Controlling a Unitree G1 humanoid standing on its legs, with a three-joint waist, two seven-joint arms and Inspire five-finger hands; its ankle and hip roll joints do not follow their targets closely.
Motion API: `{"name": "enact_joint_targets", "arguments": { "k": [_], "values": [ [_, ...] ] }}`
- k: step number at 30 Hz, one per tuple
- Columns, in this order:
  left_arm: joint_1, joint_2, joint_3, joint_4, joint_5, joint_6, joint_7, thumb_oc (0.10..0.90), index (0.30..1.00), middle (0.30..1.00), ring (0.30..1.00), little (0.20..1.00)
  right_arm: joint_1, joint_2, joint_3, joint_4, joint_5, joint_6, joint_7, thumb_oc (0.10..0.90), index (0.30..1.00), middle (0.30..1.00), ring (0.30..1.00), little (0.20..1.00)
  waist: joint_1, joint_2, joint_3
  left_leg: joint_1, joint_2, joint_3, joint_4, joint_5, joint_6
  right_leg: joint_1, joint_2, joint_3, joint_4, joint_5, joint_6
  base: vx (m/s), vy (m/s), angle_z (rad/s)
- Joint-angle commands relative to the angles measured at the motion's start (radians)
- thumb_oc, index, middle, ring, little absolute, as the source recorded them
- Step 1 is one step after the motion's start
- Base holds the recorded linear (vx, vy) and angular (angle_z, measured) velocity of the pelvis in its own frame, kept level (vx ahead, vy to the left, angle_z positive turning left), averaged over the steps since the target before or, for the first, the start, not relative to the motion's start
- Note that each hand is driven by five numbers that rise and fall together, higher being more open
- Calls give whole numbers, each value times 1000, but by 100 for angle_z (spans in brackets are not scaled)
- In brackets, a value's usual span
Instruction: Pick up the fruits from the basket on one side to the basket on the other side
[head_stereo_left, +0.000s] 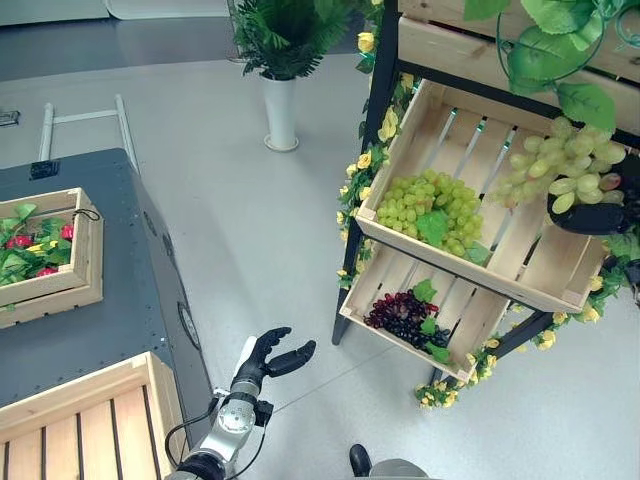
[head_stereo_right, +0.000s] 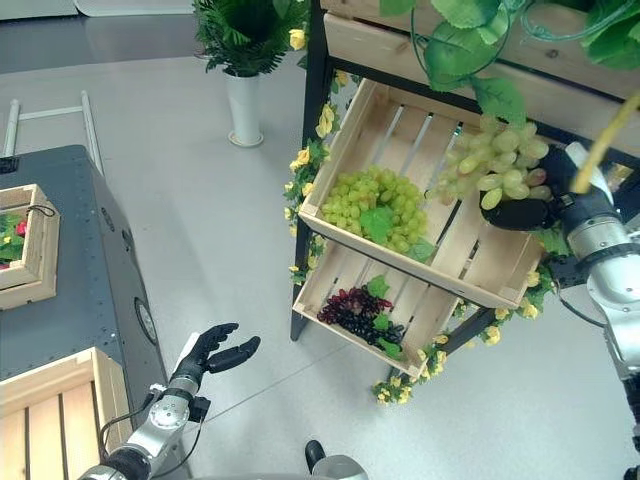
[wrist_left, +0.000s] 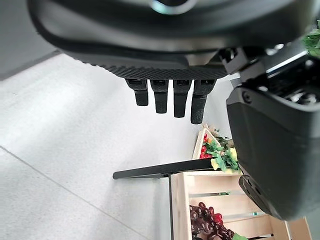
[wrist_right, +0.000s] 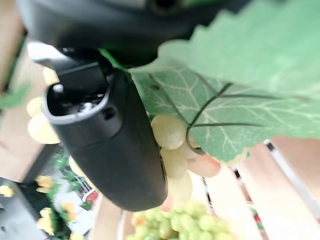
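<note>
The right hand (head_stereo_right: 522, 212) is curled under a bunch of green grapes (head_stereo_right: 495, 170), raised above the upper crate (head_stereo_right: 345, 150); I'd lower it into the crate beside the other green bunch. The left hand (head_stereo_left: 272, 355) hangs relaxed, empty. Three bunches: two green, one dark (head_stereo_left: 405, 317).
</note>
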Motion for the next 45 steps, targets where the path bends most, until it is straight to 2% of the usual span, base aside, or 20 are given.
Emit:
{"name": "enact_joint_targets", "arguments": {
  "k": [1, 10, 17, 18, 19, 29, 34, 36, 45],
  "values": [
    [-77, 29, -37, -18, 7, -86, 7, 800, 900, 900, 900, 900, -301, -130, -37, 140, 51, -36, -34, 400, 300, 300, 300, 300, 74, -10, -63, 11, -35, -55, 10, -114, 14, 23, 98, -43, 1, -10, -35, 6, 17, 12],
    [-93, 26, -38, -18, 0, -85, 4, 800, 900, 900, 900, 900, -386, -91, 109, 276, -45, 6, 52, 400, 300, 300, 300, 300, 94, -7, -57, 13, -41, -64, 10, -112, 15, 28, 91, -63, 1, -14, -40, -2, 4, 8],
    [-98, 25, -41, -20, 0, -76, 0, 800, 900, 900, 900, 900, -419, -69, 179, 365, -66, 43, 127, 400, 300, 300, 300, 300, 102, -4, -50, 18, -43, -63, 10, -110, 15, 32, 86, -74, 1, -14, -43, 1, 0, 0],
    [-98, 24, -41, -19, -3, -78, 1, 800, 900, 900, 900, 900, -422, -66, 185, 376, -69, 49, 137, 411, 316, 316, 316, 316, 103, -3, -50, 19, -43, -63, 10, -110, 14, 32, 85, -74, 1, -15, -43, 0, 0, 0],
    [-99, 23, -42, -18, -5, -80, 5, 800, 900, 900, 900, 900, -424, -58, 190, 406, -74, 58, 154, 800, 900, 900, 900, 900, 104, -2, -48, 20, -43, -63, 10, -111, 15, 33, 85, -76, 1, -15, -44, 0, 0, 0],
    [-95, 25, -37, -20, -8, -79, 0, 800, 900, 900, 900, 900, -401, -55, 177, 418, -85, 53, 163, 800, 900, 900, 900, 900, 98, 7, -42, 21, -44, -57, 10, -111, 14, 34, 83, -76, 1, -16, -48, 0, 0, 0],
    [-83, 27, -33, -25, 1, -85, -12, 800, 900, 900, 900, 900, -341, -46, 136, 344, -50, 69, 157, 800, 900, 900, 900, 900, 87, 13, -44, 20, -44, -49, 10, -110, 12, 31, 81, -72, 1, -16, -49, 0, 0, 0],
    [-84, 24, -36, -28, 2, -86, -8, 800, 900, 900, 900, 900, -301, -34, 106, 304, -53, 43, 142, 800, 900, 900, 900, 900, 78, 17, -42, 21, -45, -45, 10, -112, 14, 31, 82, -67, 1, -17, -49, 0, 0, 0],
    [-83, 13, -31, -35, 7, -82, 2, 800, 900, 900, 900, 900, -166, 17, 11, 108, -125, 5, 75, 800, 900, 900, 900, 900, 53, 26, -41, 23, -45, -32, 10, -112, 17, 27, 83, -51, 1, -17, -48, 0, 0, 0]
  ]
}}
